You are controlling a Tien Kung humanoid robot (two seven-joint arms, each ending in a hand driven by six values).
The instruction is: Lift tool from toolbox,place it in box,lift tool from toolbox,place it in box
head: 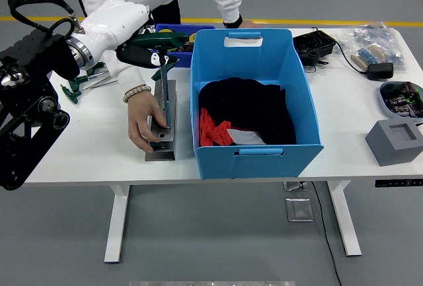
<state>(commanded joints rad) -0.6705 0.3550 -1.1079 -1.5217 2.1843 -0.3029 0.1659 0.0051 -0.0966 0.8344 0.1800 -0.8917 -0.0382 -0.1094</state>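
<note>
While a person's hand (144, 122) presses the gray holder (162, 127) | left robot hand (147, 53) grips green tool (162, 74), pointing down | blue box (254, 101) just beside.

The big box (258, 101) sits mid-table with cloth (248, 111) lying inside it, and the tool rack (163, 124) stands just left of it, a person's hand (147, 124) pressed on the rack from the left. Behind the rack sits a small bin (180, 40); loose tools (82, 82) lie further left. Right of the box come a charger (314, 47), a bowl (402, 96) and, nearest, a block (395, 141).
</note>
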